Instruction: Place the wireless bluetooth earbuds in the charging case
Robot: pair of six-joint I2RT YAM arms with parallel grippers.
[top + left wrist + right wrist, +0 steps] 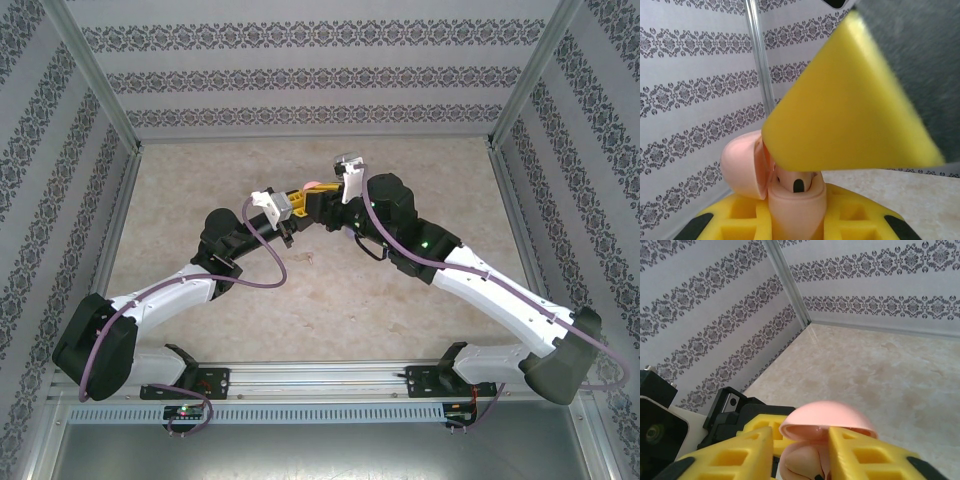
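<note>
The two arms meet in mid-air above the bench [190, 180]. The left hand [296, 203] is pressed together on a pink case [792, 212], pinching its lower body between the yellow fingers. The lid [742, 165] is swung open to one side. A pinkish earbud [799, 183] sits in the mouth of the case, a dark mark on it showing. I judge it is in its slot, though I can't tell how deep.

The right hand [801, 436] hangs right over the case with its fingers standing apart. The pink of the case fills the gap between them, so I cannot tell whether they grip anything.

What worries me is how close that right hand is. If it pulls away at an angle, a finger could catch the lid or drag the earbud back out, and from up here the bud would drop to the bench and bounce. A push downward could also twist the case in the left hand's narrow pinch.

I can read no brand, label or lettering on the case, earbud or hands.
</note>
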